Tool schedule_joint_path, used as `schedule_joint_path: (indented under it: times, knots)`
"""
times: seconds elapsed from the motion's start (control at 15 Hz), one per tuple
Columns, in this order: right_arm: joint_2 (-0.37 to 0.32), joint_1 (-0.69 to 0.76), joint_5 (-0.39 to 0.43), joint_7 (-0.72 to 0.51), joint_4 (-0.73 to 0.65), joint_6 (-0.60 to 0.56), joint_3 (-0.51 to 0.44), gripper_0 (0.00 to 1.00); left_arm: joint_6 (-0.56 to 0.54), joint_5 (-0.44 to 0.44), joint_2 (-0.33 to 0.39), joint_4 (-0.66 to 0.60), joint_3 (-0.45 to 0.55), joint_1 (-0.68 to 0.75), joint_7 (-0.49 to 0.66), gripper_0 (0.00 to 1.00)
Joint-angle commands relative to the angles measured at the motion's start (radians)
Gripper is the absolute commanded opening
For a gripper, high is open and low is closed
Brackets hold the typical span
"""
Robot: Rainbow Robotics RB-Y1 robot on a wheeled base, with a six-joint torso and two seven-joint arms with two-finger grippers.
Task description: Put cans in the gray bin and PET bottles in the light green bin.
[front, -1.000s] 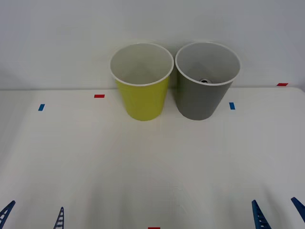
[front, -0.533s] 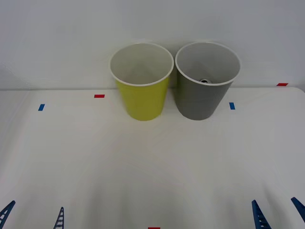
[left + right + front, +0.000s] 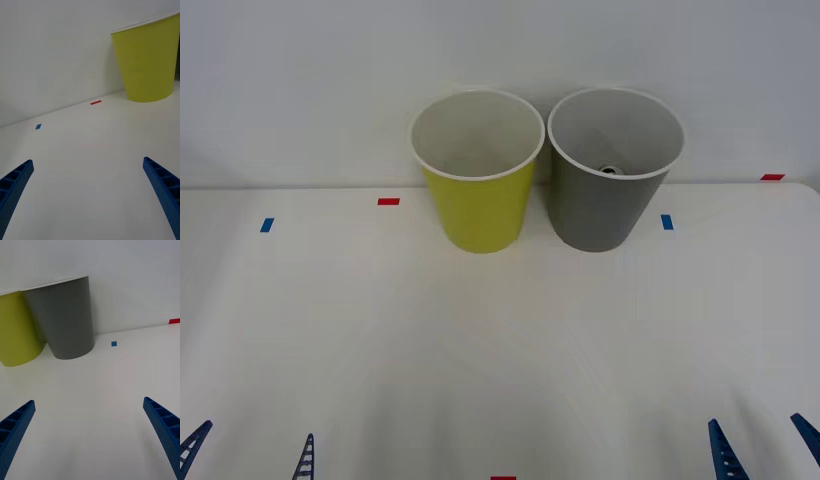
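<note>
The light green bin (image 3: 477, 190) and the gray bin (image 3: 610, 195) stand side by side at the back of the white table, nearly touching. Inside the gray bin, just above its near rim, a small silver round top (image 3: 608, 169) peeks out, seemingly a can; the rest of it is hidden by the bin wall. PET bottles are out of view. My left gripper (image 3: 250, 455) rests open at the near left edge and holds nothing. My right gripper (image 3: 760, 450) rests open at the near right edge, also holding nothing. The wrist views show the light green bin (image 3: 148, 63) and the gray bin (image 3: 65, 320) far ahead.
Small red (image 3: 388, 201) and blue (image 3: 667, 222) tape marks dot the table (image 3: 500, 340). A plain white wall rises right behind the bins. A wide stretch of bare tabletop lies between the grippers and the bins.
</note>
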Motion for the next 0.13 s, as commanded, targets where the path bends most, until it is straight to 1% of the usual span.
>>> schedule_joint_path:
  times: [0.07,0.13]
  knots:
    - [0.000,0.000,0.000,0.000,0.000,0.000,0.000,1.00,0.000,0.000,0.000,0.000,0.000,0.000,0.000,1.00]
    - [0.000,0.000,0.000,0.000,0.000,0.000,0.000,1.00,0.000,0.000,0.000,0.000,0.000,0.000,0.000,1.00]
